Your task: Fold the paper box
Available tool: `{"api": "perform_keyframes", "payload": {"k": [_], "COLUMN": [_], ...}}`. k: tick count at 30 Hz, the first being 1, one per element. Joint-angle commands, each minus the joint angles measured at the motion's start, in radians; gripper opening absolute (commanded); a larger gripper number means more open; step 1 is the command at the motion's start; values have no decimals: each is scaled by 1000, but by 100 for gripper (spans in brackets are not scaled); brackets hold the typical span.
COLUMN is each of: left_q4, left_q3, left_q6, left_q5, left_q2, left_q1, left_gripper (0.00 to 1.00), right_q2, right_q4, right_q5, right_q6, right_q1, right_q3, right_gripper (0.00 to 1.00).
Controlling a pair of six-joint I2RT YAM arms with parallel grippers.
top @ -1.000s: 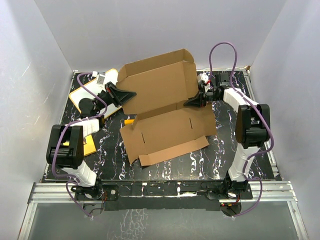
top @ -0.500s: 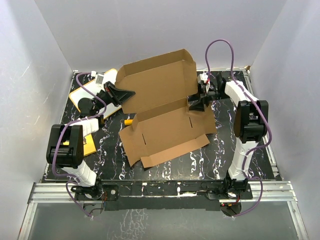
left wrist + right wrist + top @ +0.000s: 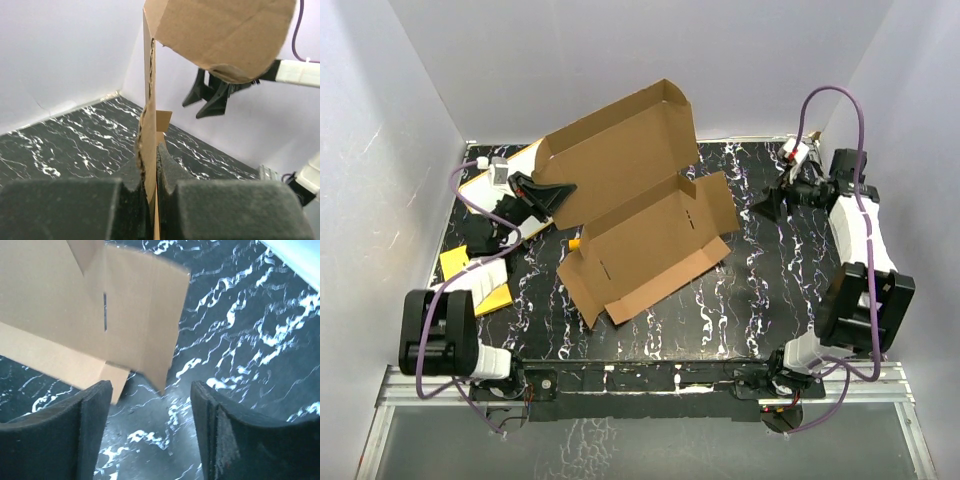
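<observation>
The paper box [image 3: 640, 215] is a brown cardboard mailer, half unfolded, lying aslant across the middle of the black marbled table. Its big lid panel [image 3: 615, 150] tilts up toward the back left. My left gripper [image 3: 558, 190] is shut on the left edge of that panel; in the left wrist view the cardboard edge [image 3: 149, 115] runs up from between the pads. My right gripper [image 3: 767, 204] hangs open at the right, clear of the box. In the right wrist view its fingers [image 3: 90, 425] frame bare table, with a box flap [image 3: 145, 320] just ahead of them.
A white board with an orange rim [image 3: 495, 180] lies at the back left behind the left arm. An orange-yellow sheet [image 3: 480, 285] lies at the left edge of the table. White walls close in the table on three sides.
My right gripper has let go of the box's right side, opened and pulled back to the right. The box has swung leftward, and the lid panel now tilts higher in the left gripper.
</observation>
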Motion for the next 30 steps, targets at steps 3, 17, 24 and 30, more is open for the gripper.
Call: {"api": "perform_keyframes", "payload": {"k": [3, 17, 24, 30], "left_q4": [-152, -170, -162, -165], "left_q3": [-38, -83, -99, -106], "left_q6": [168, 170, 168, 176], "left_q5": [-123, -112, -119, -136], "left_q2": [-186, -215, -215, -216], "left_q1": [3, 3, 3, 3], "left_gripper": [0, 0, 0, 0], "right_q2": [-93, 110, 183, 147], "right_q4": [228, 625, 561, 493], "right_q5": [80, 505, 512, 355], "right_q6": [283, 585, 574, 499], "right_q1": [-9, 210, 241, 252], "right_q3": [-272, -341, -313, -321], "right_gripper": [47, 8, 8, 8]}}
